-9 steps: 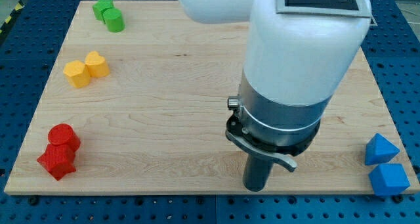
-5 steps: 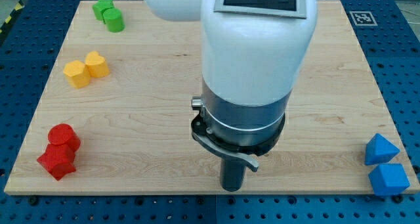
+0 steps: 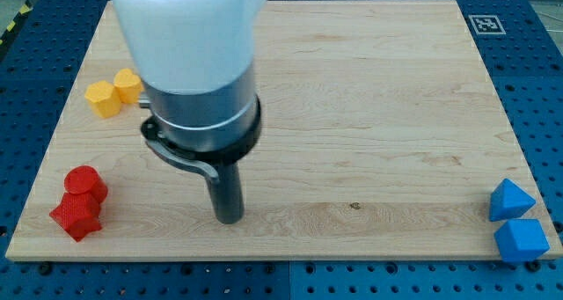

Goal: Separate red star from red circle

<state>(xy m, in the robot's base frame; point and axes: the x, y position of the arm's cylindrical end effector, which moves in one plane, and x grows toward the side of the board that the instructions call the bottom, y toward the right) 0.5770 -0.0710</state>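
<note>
Toward the near left of the wooden surface (image 3: 352, 98), my tip (image 3: 230, 219) rests on bare wood, well apart from every block. It is a plain rod with no fingers, so there is nothing to be apart, together or clamped on anything.

Left of my tip, by the near left corner, the red circle (image 3: 86, 183) and the red star (image 3: 76, 215) sit touching, the circle on the far side and the star on the near side, close to the surface's near edge. Two yellow blocks (image 3: 114, 92) sit together farther back on the left, partly behind the arm's body. Two blue blocks (image 3: 516, 219) lie at the near right corner, well out of the way. Any blocks at the far left corner are hidden by the arm.

As I judge it, the red pair has not yet been parted and my tip has open wood to cross to reach it. The risks:
- A push straight from the right would likely shove both reds together, since they touch, and nothing would separate.
- The star lies close to the near edge and the left edge; a push toward either could drive it off the surface.
- Aiming at the seam is fine work; a slight miss may only spin one block
</note>
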